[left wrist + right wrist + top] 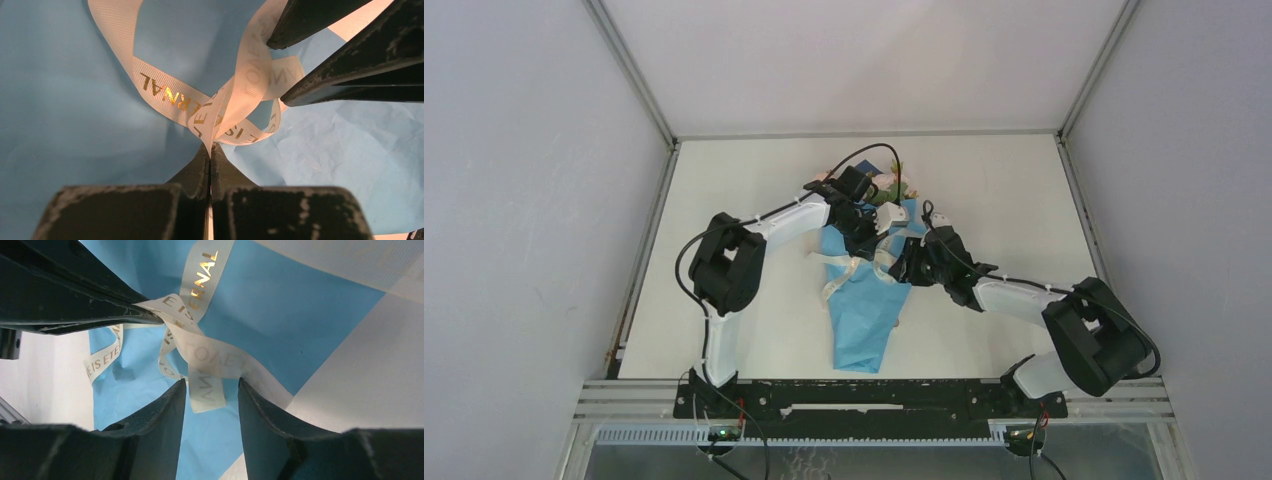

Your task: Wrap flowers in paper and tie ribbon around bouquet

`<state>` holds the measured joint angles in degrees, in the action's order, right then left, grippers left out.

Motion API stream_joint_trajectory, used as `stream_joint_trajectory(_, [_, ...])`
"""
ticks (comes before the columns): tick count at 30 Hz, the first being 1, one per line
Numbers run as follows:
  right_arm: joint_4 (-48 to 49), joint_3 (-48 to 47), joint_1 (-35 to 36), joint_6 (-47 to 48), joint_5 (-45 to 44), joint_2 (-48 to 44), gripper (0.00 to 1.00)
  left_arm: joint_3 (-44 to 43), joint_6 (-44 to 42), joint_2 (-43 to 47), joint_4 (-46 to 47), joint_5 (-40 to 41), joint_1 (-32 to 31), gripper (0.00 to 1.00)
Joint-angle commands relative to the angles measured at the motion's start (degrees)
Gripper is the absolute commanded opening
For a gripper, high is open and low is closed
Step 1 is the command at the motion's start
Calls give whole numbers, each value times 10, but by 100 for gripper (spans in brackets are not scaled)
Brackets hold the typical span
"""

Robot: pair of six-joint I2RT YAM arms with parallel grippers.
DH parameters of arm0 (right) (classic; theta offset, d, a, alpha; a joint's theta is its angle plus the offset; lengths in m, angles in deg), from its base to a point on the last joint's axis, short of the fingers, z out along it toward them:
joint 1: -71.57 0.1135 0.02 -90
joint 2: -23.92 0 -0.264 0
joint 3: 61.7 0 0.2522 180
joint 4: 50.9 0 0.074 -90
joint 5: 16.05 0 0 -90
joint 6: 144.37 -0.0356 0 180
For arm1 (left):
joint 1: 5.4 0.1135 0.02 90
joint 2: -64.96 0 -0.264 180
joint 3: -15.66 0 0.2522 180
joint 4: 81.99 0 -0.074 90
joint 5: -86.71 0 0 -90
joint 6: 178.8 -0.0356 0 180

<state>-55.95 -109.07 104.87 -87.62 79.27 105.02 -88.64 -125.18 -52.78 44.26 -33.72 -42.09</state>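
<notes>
Firstly, the left gripper (210,150) had its jaws pinched together on the looped ribbon (165,92), over the bouquet (864,320) lying mid-table (724,200). To its right, the right gripper (212,386) held its jaws apart, with a ribbon end lying between them.

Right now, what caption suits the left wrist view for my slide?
Left gripper shut on the lettered ribbon over light-blue paper; the open right gripper is close opposite.
</notes>
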Motion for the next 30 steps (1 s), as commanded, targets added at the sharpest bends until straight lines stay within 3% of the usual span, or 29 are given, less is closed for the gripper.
stream_joint_trajectory(1, [31, -6, 10, 5, -7, 10, 51, -13, 7, -1, -1, -18, 0, 0])
stream_joint_trajectory(4, [35, -6, 10, 6, -8, 21, 42, -16, 3, 2, -8, -17, 0, 0])
stream_joint_trajectory(7, [30, -9, 7, 3, -7, 27, 11, -27, -9, 5, -31, -16, 0, 2])
stream_joint_trajectory(8, [30, -9, 4, 2, -2, 26, 3, -34, -18, 7, -49, -11, 0, 12])
stream_joint_trajectory(9, [30, -9, 0, 2, 4, 25, 0, -40, -29, 11, -65, 0, 1, 27])
stream_joint_trajectory(11, [29, -9, -9, 4, 18, 20, 0, -38, -62, 34, -96, 14, 8, 51])
stream_joint_trajectory(12, [28, -10, -13, 4, 26, 20, 0, -28, -81, 52, -103, 19, 15, 58])
stream_joint_trajectory(16, [22, -9, -26, 12, 48, 21, 0, 44, -188, 130, -102, 58, 59, 77])
stream_joint_trajectory(22, [16, -10, -33, 19, 66, 14, 0, 127, -315, 138, -48, 174, 109, 80])
stream_joint_trajectory(30, [8, -15, -36, 17, 76, 10, 0, 117, -296, 85, -26, 142, 104, 81])
